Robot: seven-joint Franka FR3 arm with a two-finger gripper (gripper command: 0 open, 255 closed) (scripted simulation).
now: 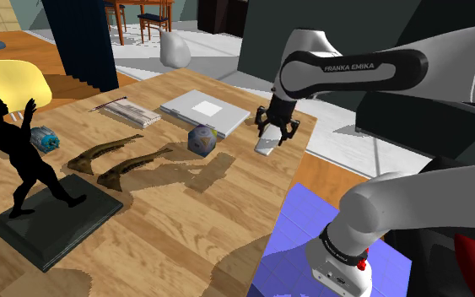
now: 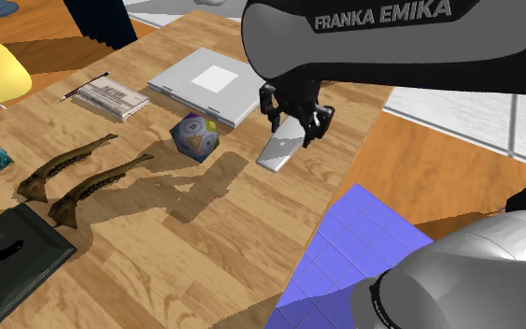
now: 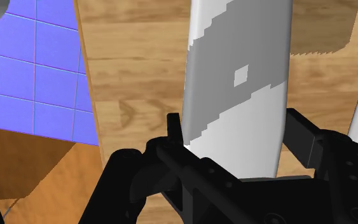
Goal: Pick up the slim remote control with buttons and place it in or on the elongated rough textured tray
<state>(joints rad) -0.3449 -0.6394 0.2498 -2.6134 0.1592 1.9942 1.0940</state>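
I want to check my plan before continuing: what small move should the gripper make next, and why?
Probably a short, straight lift. In the wrist view the gripper seems to clasp the grey remote by its long edges, low over the wooden table. The brown elongated tray shapes lie beyond the many-sided ball, so height likely comes first.

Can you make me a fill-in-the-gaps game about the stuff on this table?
1. The pincer clasps the sides of the slim grey ____.
2. ____ long brown trays lie side by side on the wooden table.
3. The statue of a person on its flat base is coloured ____.
Missing words: remote; two; black.
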